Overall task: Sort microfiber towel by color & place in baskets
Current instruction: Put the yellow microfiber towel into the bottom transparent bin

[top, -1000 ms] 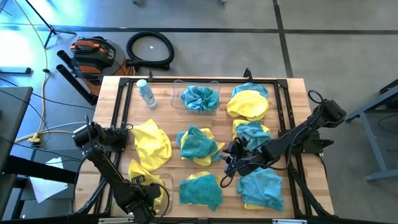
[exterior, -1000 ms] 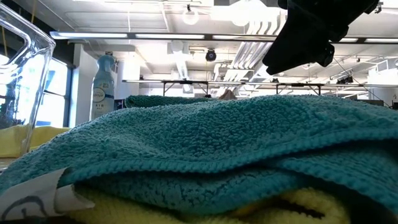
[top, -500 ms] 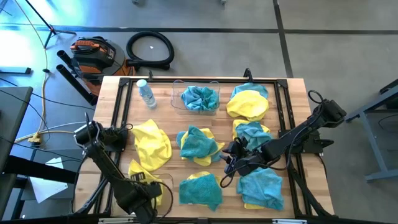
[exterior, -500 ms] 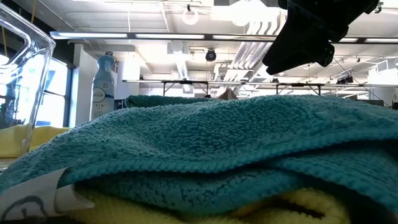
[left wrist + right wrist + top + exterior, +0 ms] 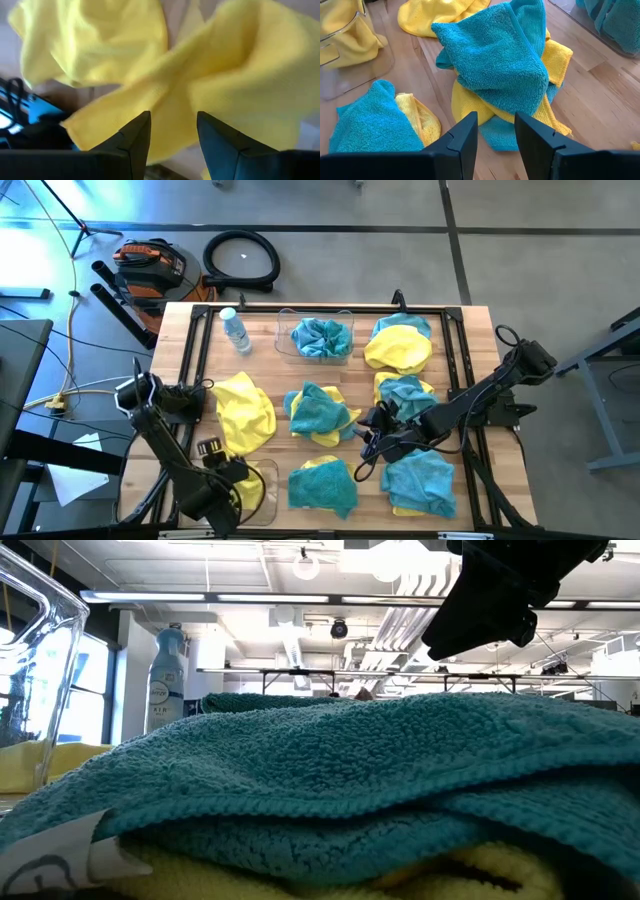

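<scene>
Teal-blue and yellow microfiber towels lie about the wooden table. One clear basket (image 5: 318, 338) at the far middle holds teal towels. A second clear basket (image 5: 266, 480) at the near left holds a yellow towel (image 5: 220, 75). My left gripper (image 5: 172, 131) hangs open just above that towel, touching nothing. My right gripper (image 5: 495, 134) stands open above bare wood, pointing slantwise at the middle pile, where a teal towel (image 5: 495, 60) lies on a yellow one. In the high view the right gripper (image 5: 365, 442) sits between the middle pile (image 5: 320, 412) and a near teal towel (image 5: 322, 483).
A loose yellow towel (image 5: 245, 410) lies left of centre. More teal and yellow piles lie at the far right (image 5: 398, 348), right (image 5: 405, 395) and near right (image 5: 420, 480). A small air freshener bottle (image 5: 235, 330) stands at the far left. Black rails frame the table.
My left gripper has risen from the near-left basket and its wrist has tipped to point less steeply down. The yellow towel stays in the basket. My right arm has kept still.
</scene>
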Action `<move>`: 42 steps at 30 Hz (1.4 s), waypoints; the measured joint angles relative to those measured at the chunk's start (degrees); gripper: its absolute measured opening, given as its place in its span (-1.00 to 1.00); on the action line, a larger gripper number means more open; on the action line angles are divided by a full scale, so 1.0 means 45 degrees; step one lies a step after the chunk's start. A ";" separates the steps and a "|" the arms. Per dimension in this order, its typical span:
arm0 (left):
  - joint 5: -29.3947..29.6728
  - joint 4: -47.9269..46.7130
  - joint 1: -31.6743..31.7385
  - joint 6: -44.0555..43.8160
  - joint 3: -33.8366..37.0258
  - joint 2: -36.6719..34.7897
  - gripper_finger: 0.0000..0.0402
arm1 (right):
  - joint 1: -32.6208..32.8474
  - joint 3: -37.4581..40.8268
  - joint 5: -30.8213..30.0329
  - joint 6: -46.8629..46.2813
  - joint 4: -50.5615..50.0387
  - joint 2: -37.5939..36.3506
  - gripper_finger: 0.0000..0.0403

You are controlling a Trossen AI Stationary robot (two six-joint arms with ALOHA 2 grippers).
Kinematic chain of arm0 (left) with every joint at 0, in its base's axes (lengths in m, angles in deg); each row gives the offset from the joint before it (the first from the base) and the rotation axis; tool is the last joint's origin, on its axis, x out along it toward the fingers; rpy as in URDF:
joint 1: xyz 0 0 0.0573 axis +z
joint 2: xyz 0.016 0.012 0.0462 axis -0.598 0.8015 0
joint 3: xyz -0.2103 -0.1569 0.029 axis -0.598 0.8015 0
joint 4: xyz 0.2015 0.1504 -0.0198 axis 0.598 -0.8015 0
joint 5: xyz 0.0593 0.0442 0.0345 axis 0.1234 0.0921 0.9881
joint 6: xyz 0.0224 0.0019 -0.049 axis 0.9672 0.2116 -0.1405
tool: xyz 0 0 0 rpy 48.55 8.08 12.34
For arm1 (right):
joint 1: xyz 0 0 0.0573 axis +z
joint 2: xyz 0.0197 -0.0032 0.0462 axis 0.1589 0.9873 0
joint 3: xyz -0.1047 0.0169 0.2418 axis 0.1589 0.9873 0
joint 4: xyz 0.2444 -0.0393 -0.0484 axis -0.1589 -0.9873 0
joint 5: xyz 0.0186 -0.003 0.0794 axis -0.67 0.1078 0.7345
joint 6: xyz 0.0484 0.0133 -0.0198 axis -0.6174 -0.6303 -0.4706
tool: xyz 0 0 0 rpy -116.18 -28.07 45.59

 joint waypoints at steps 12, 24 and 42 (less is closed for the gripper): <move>0.0433 0.1198 -0.0073 0.0429 0.1026 -0.0087 -0.26 | -0.0005 0.0000 -0.0300 -0.0068 -0.0008 0.0002 -0.38; 0.0410 0.0489 -0.0073 0.0508 0.1239 -0.0087 -0.91 | -0.0005 0.0000 -0.0317 -0.0039 -0.0003 0.0003 -0.38; 0.0395 0.3467 -0.0136 0.1249 0.0026 -0.0101 -1.00 | -0.0005 0.0000 -0.0355 0.0000 -0.0006 0.0003 -0.38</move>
